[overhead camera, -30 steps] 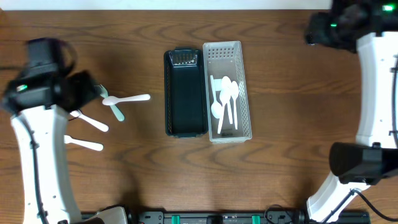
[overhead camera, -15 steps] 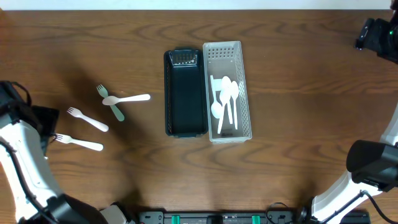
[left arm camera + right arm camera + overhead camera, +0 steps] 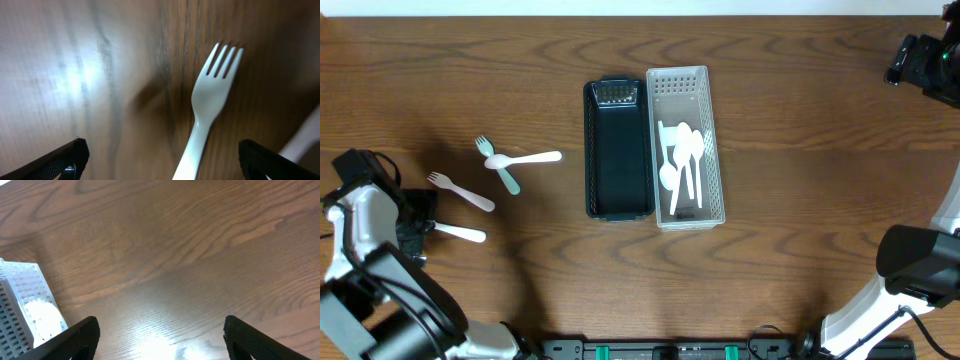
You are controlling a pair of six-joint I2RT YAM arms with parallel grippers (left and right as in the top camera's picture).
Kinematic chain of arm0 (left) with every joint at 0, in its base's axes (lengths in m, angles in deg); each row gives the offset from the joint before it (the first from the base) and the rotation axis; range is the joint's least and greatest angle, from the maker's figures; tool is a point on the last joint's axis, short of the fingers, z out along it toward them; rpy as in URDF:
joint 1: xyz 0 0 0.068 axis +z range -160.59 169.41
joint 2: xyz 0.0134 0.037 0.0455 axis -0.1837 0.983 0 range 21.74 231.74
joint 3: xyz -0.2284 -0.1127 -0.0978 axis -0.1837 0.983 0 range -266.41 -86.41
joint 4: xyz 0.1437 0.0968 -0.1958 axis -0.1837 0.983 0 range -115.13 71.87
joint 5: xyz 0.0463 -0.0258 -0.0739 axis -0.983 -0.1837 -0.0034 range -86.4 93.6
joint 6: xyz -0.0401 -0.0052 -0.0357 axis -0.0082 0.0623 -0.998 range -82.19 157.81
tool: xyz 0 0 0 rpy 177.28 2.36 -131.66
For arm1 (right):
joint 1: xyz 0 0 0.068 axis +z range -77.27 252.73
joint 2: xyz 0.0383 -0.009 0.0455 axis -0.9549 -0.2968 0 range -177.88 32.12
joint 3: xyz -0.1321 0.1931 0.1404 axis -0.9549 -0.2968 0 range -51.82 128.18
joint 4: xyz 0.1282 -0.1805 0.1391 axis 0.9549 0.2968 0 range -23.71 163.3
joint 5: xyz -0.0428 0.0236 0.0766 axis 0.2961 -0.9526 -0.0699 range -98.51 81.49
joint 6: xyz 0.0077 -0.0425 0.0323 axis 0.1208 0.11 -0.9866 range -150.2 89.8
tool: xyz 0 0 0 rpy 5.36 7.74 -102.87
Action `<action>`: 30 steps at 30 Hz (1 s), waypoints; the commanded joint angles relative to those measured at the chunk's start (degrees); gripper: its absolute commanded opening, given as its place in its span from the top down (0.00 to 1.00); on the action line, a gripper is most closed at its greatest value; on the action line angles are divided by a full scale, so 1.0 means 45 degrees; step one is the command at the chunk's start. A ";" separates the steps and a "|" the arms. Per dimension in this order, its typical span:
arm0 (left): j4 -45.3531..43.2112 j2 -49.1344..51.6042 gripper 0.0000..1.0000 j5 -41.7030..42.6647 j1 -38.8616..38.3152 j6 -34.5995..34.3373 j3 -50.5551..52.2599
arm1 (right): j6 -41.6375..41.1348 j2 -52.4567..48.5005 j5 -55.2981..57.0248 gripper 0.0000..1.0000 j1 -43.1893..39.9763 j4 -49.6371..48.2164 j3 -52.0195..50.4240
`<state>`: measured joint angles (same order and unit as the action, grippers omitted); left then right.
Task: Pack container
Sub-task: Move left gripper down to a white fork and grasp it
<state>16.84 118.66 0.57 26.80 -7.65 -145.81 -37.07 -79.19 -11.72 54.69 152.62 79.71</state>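
Overhead: black container (image 3: 618,150) and white basket (image 3: 686,145) sit touching, side by side at mid-table; 4 utensils lie well to their left.
Left wrist: left gripper (image 3: 160,152) jaws spread; white fork (image 3: 210,115) lies flat between them, clear of both fingers.
Right wrist: right gripper (image 3: 160,330) jaws spread over bare table (image 3: 200,255), at the far right corner.
Basket: holds white spoons (image 3: 682,160).
Loose items: teal fork (image 3: 502,168) crossed by loose spoon (image 3: 525,158); second white fork (image 3: 460,192) nearby.
Obstruction: left arm hides the gripped-side fork's tines overhead.
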 commanded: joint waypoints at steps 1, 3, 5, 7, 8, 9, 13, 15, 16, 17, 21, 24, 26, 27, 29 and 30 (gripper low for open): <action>-0.0170 0.0937 0.02 0.0695 0.0058 -0.0306 0.0073 | 0.0214 0.0126 -0.0058 0.18 0.0112 0.0063 0.0151; -0.0267 0.1399 0.02 0.0840 0.0058 -0.0306 0.0073 | 0.0214 0.0126 -0.0058 0.18 0.0112 0.0068 0.0151; -0.0335 0.1749 0.02 0.0826 0.0058 -0.0306 0.0073 | 0.0214 0.0126 -0.0058 0.18 0.0117 0.0083 0.0151; -0.0466 0.2001 0.02 0.0821 0.0058 -0.0306 0.0073 | 0.0214 0.0126 -0.0058 0.18 0.0146 0.0097 0.0151; -0.0525 0.2103 0.02 0.0821 0.0058 -0.0306 0.0073 | 0.0214 0.0126 -0.0058 0.18 0.0175 0.0102 0.0151; -0.0554 0.2191 0.02 0.0821 0.0058 -0.0306 0.0073 | 0.0214 0.0126 -0.0058 0.18 0.0194 0.0107 0.0151; -0.0563 0.2302 0.02 0.0821 0.0058 -0.0301 0.0073 | 0.0214 0.0126 -0.0058 0.18 0.0194 0.0136 0.0151; -0.0593 0.2302 0.08 0.0821 0.0058 -0.0301 0.0073 | 0.0214 0.0126 -0.0058 0.19 0.0194 0.0155 0.0151; -0.0588 0.2302 0.11 0.0821 0.0058 -0.0301 0.0073 | 0.0214 0.0126 -0.0058 0.19 0.0194 0.0155 0.0151; -0.0588 0.2302 0.16 0.0821 0.0058 -0.0301 0.0073 | 0.0214 0.0126 -0.0058 0.19 0.0194 0.0155 0.0151; -0.0588 0.2302 0.35 0.0821 0.0058 -0.0301 0.0073 | 0.0214 0.0126 -0.0058 0.19 0.0194 0.0155 0.0151; -0.0597 0.2302 0.52 0.0821 0.0058 -0.0301 0.0073 | 0.0214 0.0126 -0.0058 0.19 0.0194 0.0155 0.0151; -0.0597 0.2302 0.65 0.0821 0.0058 -0.0301 0.0073 | 0.0214 0.0126 -0.0058 0.19 0.0194 0.0155 0.0151; -0.0597 0.2302 0.68 0.0821 0.0058 -0.0301 0.0073 | 0.0214 0.0126 -0.0058 0.19 0.0194 0.0155 0.0151; -0.0646 0.2302 0.71 0.0821 0.0058 -0.0296 0.0073 | 0.0214 0.0126 -0.0058 0.19 0.0194 0.0155 0.0151; -0.0651 0.2297 0.73 0.0821 0.0058 -0.0296 0.0068 | 0.0214 0.0126 -0.0058 0.19 0.0194 0.0155 0.0151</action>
<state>13.37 126.38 6.23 26.84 -8.78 -146.42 -36.92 -79.19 -11.72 55.08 153.25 79.71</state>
